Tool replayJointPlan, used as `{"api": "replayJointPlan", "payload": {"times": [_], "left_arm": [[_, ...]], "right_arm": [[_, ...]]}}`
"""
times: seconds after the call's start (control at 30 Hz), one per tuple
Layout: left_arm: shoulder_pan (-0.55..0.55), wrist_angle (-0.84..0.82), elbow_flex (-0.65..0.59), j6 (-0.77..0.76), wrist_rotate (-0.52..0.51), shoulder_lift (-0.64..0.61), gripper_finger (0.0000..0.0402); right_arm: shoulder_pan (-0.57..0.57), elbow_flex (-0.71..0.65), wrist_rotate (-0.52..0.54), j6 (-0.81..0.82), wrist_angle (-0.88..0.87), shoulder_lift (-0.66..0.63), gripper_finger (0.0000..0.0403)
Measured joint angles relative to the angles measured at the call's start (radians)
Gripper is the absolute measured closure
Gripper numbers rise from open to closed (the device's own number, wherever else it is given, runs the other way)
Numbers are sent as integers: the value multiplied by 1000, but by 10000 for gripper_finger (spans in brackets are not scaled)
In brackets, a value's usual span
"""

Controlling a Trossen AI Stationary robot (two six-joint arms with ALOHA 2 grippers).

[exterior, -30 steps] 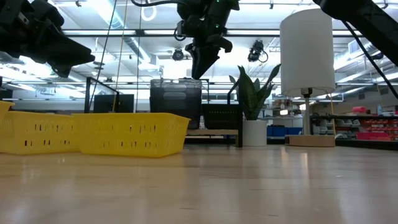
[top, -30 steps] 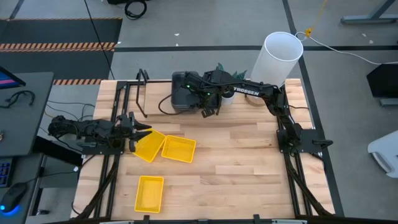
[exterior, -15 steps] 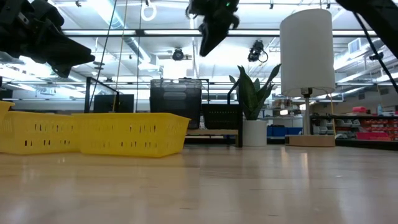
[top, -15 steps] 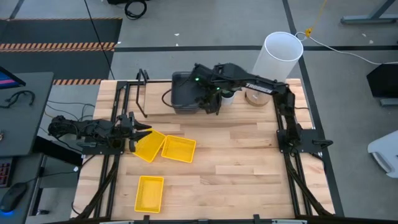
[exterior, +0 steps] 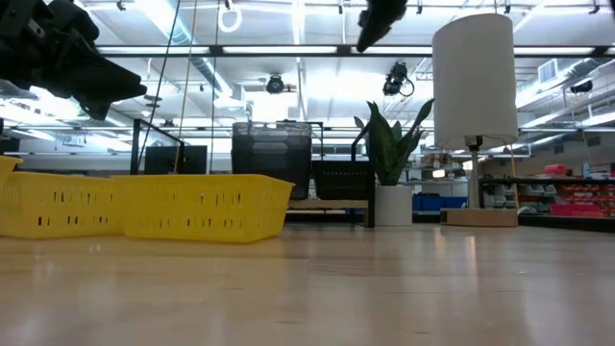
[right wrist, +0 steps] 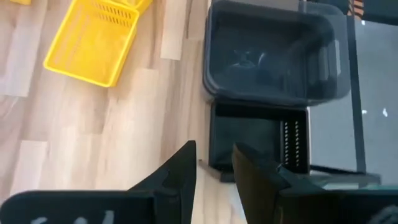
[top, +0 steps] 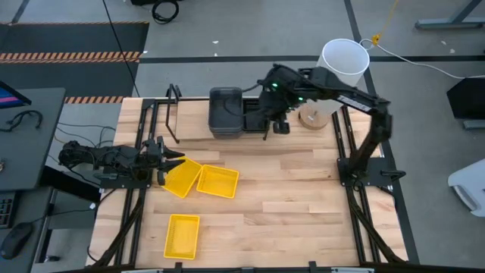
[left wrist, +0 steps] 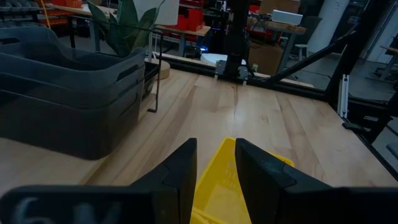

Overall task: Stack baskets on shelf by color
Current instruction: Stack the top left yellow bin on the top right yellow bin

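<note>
White cylinder (top: 339, 70), potted plant (exterior: 389, 163)

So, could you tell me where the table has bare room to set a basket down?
The wood right of the yellow baskets, out to the right arm's base, is bare. The shelf end is crowded by the grey baskets.
</note>
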Motion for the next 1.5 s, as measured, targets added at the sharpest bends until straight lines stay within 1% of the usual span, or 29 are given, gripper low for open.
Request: {"api": "replayJointPlan", "payload": {"times": [0.3, 0.53, 0.73, 0.97, 1.13, 1.33, 1.5], "left_arm": [[0, 0, 0, 0, 0, 0, 285], [0, 0, 0, 0, 0, 0, 285], [0, 0, 0, 0, 0, 0, 285], [0, 0, 0, 0, 0, 0, 285], [0, 0, 0, 0, 0, 0, 285], [0, 0, 0, 0, 0, 0, 285], [0, 0, 0, 0, 0, 0, 285]], "right_arm": [[53, -466, -1, 133, 245, -313, 293], [119, -750, 8, 258, 446, -539, 294], [160, -923, 78, 328, 583, -714, 294], [187, -1162, 72, 369, 855, -913, 294], [202, -1328, 66, 407, 1015, -1046, 294], [223, -1467, 43, 454, 1137, -1219, 294], [228, -1578, 79, 486, 1203, -1354, 294]]}}
